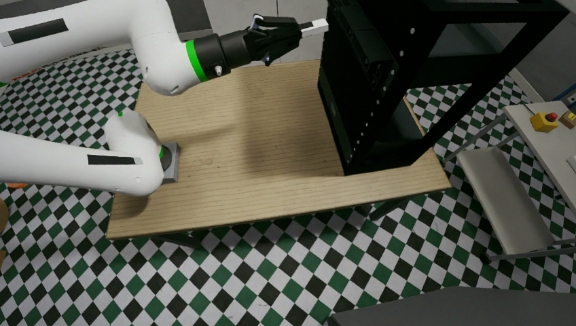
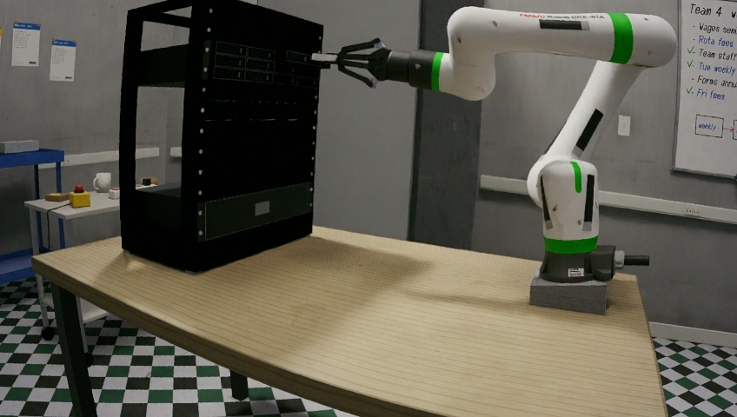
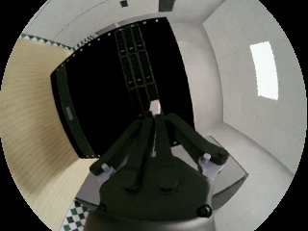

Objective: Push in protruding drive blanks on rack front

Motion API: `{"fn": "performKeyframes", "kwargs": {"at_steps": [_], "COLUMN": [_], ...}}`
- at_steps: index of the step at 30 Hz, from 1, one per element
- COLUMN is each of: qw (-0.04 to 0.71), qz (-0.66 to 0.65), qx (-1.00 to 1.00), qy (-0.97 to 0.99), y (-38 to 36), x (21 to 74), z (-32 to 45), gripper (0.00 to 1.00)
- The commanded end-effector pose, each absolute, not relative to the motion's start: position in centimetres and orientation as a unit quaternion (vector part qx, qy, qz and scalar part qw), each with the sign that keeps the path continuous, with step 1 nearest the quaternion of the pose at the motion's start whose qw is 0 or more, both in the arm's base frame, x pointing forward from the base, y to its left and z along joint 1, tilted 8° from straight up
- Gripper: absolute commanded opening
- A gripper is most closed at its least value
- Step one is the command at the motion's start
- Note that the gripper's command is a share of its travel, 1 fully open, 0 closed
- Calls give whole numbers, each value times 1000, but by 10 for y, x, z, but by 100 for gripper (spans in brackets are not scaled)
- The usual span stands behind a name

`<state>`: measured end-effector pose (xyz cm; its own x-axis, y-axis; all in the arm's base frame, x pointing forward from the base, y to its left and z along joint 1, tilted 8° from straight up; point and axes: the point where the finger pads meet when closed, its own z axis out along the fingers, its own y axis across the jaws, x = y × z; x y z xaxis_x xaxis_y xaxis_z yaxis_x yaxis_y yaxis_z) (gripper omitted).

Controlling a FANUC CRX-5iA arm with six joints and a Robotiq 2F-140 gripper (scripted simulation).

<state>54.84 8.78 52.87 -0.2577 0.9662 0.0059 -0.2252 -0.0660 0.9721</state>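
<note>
A black open-frame rack (image 2: 216, 134) stands upright on the far end of the wooden table (image 2: 361, 309); it also shows in the overhead view (image 1: 363, 88). Near its top is a grid of dark drive blanks (image 2: 263, 64). My gripper (image 2: 320, 59) is shut, with its pale fingertips together, level with the top row at the rack's right front edge. In the overhead view the gripper's tips (image 1: 319, 27) stand just short of the rack front. In the wrist view the fingertips (image 3: 154, 108) point at the dark rack face (image 3: 129, 90). I cannot tell which blanks stick out.
The arm's base (image 2: 571, 289) sits on a grey block at the table's other end. A lower panel with a grey label (image 2: 261, 208) is on the rack front. A side table with a yellow button box (image 2: 79, 197) stands behind the rack, with a pale lower shelf.
</note>
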Motion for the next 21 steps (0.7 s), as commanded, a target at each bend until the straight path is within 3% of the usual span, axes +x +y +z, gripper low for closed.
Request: {"fn": "performKeyframes", "kwargs": {"at_steps": [1,11,21], "qw": [502,502,502], "qz": [566,566,566], "qx": [435,435,435], "qy": [489,489,489], "y": [88,93,93], "x": [548,585,586], "z": [530,536,536], "gripper": [10,10,10]}}
